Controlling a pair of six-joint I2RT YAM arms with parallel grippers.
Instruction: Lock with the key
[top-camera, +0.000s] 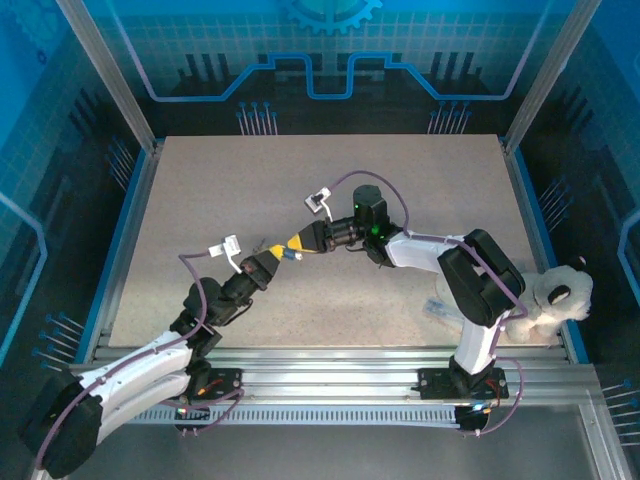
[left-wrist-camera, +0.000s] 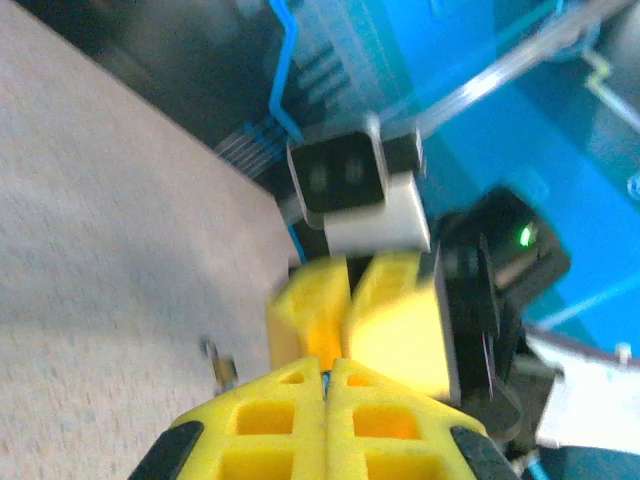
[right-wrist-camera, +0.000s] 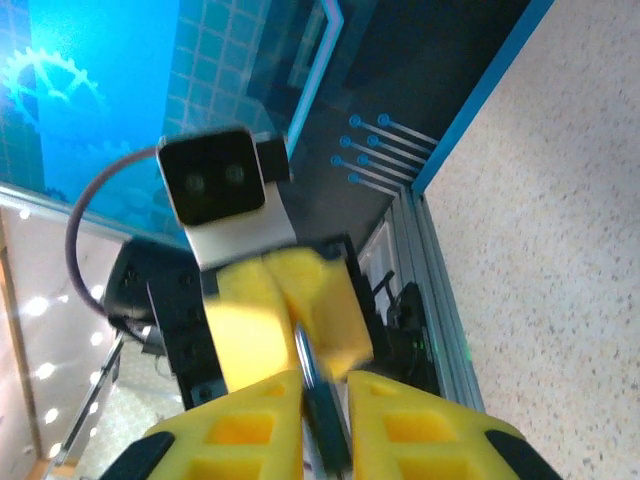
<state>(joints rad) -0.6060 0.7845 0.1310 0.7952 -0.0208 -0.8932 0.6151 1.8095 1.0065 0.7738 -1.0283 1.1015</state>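
right gripper (right-wrist-camera: 323, 382) holds a dark metal piece (right-wrist-camera: 320, 418) in narrow jaws, facing the closed left gripper (left-wrist-camera: 325, 372).

Speckled beige desk (top-camera: 200, 190) under the right claw (top-camera: 300, 243) and left claw (top-camera: 268, 262). Way beyond them, glowing blue wall panels (top-camera: 420, 40) with circuit lines and a gear logo (top-camera: 330, 12). Silver frame posts (top-camera: 105, 70) at the far corners, aluminium rails (top-camera: 330, 360) along the near edge.
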